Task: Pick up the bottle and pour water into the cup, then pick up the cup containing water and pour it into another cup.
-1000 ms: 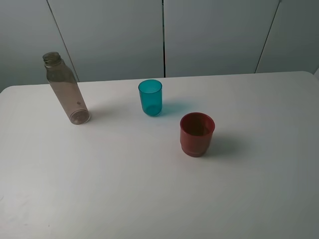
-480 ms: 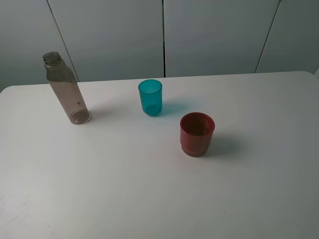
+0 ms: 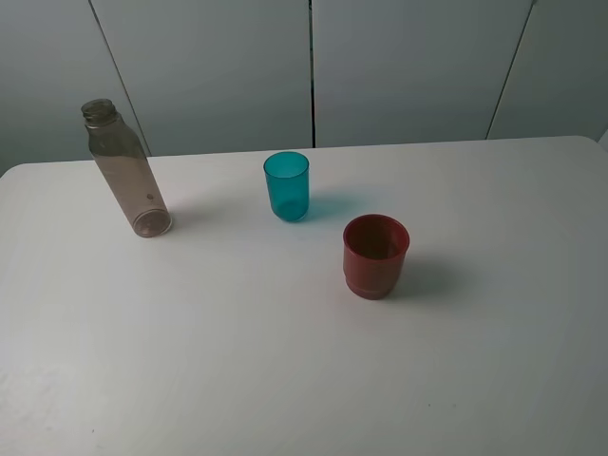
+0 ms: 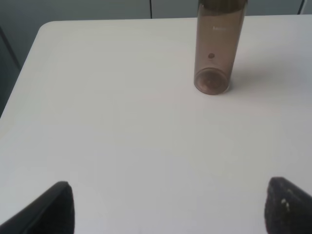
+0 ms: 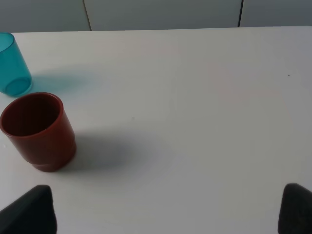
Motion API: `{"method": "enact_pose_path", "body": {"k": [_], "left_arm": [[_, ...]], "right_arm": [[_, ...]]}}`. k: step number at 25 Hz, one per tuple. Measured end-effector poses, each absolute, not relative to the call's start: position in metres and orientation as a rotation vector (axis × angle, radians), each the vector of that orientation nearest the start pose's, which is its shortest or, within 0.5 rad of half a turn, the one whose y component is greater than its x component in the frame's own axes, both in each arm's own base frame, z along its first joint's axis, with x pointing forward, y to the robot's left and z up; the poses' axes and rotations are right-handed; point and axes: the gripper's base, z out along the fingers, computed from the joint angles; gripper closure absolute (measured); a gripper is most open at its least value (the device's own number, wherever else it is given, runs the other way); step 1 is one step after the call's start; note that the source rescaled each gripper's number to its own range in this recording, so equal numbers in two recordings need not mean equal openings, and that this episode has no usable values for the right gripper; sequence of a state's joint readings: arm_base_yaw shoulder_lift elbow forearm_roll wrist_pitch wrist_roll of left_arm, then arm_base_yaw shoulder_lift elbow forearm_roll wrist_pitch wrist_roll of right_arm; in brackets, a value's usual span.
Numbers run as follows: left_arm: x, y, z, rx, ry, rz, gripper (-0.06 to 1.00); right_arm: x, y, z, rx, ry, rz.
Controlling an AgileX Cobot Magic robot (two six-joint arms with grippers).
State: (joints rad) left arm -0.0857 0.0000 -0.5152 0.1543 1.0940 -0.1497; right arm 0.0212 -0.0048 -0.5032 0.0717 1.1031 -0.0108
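Note:
The clear brownish bottle [image 3: 125,171] stands uncapped at the table's back left; the left wrist view shows its lower part [image 4: 218,46]. The teal cup [image 3: 286,185] stands upright near the middle back, also at the edge of the right wrist view [image 5: 11,65]. The dark red cup [image 3: 374,256] stands in front and to the right of it, upright, also in the right wrist view [image 5: 38,131]. No gripper shows in the exterior view. My left gripper [image 4: 168,207] is open, well short of the bottle. My right gripper [image 5: 168,209] is open, off to the red cup's side.
The white table [image 3: 237,351] has a rounded back left corner [image 4: 46,27]. Grey panelled walls [image 3: 399,66] rise behind its far edge. Nothing else stands on it.

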Motion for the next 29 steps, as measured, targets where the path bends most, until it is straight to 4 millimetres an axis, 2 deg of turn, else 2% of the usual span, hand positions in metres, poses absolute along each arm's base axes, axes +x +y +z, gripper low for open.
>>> {"method": "enact_pose_path", "body": {"k": [11, 29], "left_arm": [[-0.0094, 0.0115, 0.2786, -0.277, 2.040, 0.160, -0.06], [-0.0094, 0.0115, 0.2786, -0.278, 2.039, 0.158, -0.06]], "right_arm": [[-0.0081, 0.0056, 0.2749, -0.039, 2.077, 0.093], [-0.0081, 0.0056, 0.2749, -0.039, 2.077, 0.093]]}}
